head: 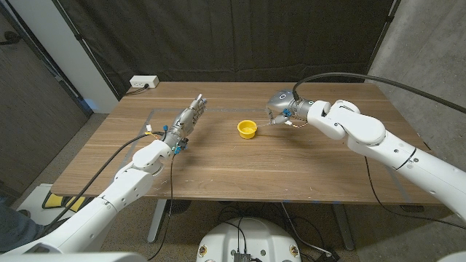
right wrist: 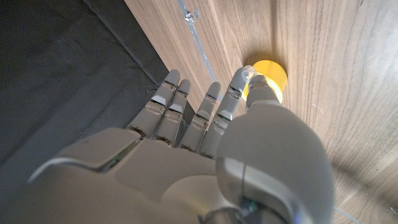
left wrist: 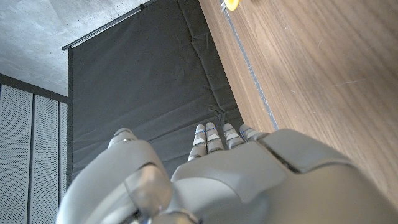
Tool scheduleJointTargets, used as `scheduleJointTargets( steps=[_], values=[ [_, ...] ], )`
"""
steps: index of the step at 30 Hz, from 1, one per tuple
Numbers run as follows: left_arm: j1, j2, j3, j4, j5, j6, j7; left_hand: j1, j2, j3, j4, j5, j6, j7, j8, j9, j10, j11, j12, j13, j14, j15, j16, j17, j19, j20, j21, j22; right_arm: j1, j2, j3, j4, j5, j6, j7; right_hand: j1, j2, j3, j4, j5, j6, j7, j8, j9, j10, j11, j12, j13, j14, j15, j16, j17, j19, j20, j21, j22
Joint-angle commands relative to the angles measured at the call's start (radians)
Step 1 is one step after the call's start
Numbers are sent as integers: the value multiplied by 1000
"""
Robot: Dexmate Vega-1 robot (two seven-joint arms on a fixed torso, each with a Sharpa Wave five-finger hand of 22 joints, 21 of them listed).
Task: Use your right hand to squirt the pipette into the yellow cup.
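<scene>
A small yellow cup (head: 247,129) stands upright near the middle of the wooden table (head: 240,171); it also shows past my fingertips in the right wrist view (right wrist: 273,71). My right hand (head: 280,108) hovers just right of the cup and slightly behind it. Its thumb presses against a finger on a small clear pipette (right wrist: 248,70), of which only a translucent bit shows. My left hand (head: 186,118) waits on the table's left side, fingers straight and apart, holding nothing.
A white power strip (head: 143,83) lies at the table's far left corner. A thin tape line (head: 218,110) runs across the far part of the tabletop. A black curtain hangs behind the table. Cables trail from both arms.
</scene>
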Motion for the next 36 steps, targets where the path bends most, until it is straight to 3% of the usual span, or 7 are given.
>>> scheduleJointTargets(
  steps=[1, 36],
  values=[
    [-11, -8, 5, 18, -6, -2, -13, 2, 3, -5, 3, -1, 1, -3, 3, 2, -1, 1, 5, 4, -5, -3, 4, 3, -65, -11, 1, 3, -11, -4, 8, -12, -2, -12, 0, -12, -2, -6, -3, -4, -14, -2, -7, 0, -7, 0, -7, 2, 6, -88, 0, 1, -3, -62, -1, 1],
    [-33, -1, 4, 39, -15, 3, -49, 5, 7, -9, 4, -3, 0, -4, 3, 2, -4, 0, 4, 4, -5, -3, 4, 3, -74, 1, 1, 4, -53, 2, 33, -56, -36, -91, -31, -2, 6, -3, -9, -8, 37, 0, 8, -5, 15, -3, 0, 1, 18, -92, 2, -1, 5, -63, 2, 1]
  ],
)
